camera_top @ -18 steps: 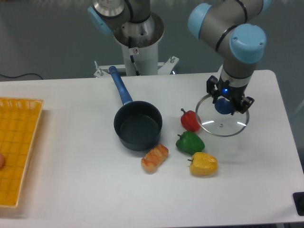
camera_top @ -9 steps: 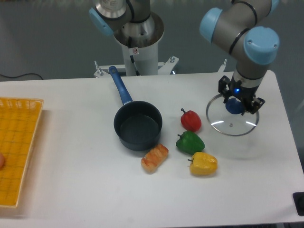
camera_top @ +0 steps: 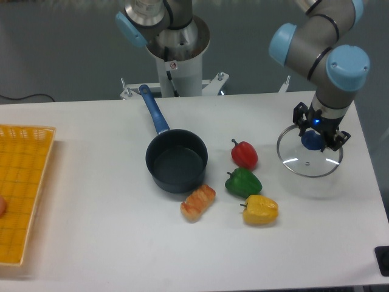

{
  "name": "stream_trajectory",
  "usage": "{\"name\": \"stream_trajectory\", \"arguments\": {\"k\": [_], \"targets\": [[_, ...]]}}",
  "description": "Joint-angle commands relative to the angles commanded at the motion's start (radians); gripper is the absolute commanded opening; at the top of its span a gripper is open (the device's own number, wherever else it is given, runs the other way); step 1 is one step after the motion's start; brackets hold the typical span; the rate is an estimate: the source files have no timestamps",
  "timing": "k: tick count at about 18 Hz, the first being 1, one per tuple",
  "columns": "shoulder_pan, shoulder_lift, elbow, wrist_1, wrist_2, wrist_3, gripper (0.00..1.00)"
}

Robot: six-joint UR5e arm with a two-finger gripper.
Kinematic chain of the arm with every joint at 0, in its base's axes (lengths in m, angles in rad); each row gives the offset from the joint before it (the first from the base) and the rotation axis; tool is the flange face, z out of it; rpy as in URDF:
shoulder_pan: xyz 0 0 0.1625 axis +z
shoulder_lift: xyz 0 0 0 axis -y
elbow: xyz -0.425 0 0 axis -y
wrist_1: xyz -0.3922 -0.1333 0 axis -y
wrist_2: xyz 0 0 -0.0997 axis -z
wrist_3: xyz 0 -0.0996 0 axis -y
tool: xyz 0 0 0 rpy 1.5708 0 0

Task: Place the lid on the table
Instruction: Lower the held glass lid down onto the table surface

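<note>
The round glass lid (camera_top: 304, 163) with a metal rim hangs from my gripper (camera_top: 314, 139) over the right part of the white table (camera_top: 109, 243). The gripper is shut on the lid's blue knob (camera_top: 312, 140). The lid is level and casts a faint shadow on the table below, and it is still well above the surface. The dark saucepan (camera_top: 176, 161) with a blue handle stands uncovered at the table's middle, well left of the lid.
A red pepper (camera_top: 244, 154), a green pepper (camera_top: 243, 182) and a yellow pepper (camera_top: 260, 210) lie between pan and lid. An orange food piece (camera_top: 198, 202) lies in front of the pan. A yellow-orange mesh tray (camera_top: 21, 191) sits at the left edge.
My gripper has carried the lid steadily to the right, away from the peppers and toward the table's right edge. Nothing else has moved.
</note>
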Motion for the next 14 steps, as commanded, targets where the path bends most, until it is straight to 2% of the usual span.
{"name": "stream_trajectory", "arguments": {"k": [5, 9, 12, 14], "targets": [[-0.002, -0.037, -0.025, 0.074, 0.0, 0.0, 0.61], [-0.002, -0.051, -0.025, 0.077, 0.0, 0.0, 0.61], [-0.003, -0.074, -0.028, 0.113, 0.002, -0.002, 0.61], [-0.003, -0.083, -0.028, 0.118, 0.002, 0.0, 0.61]]}}
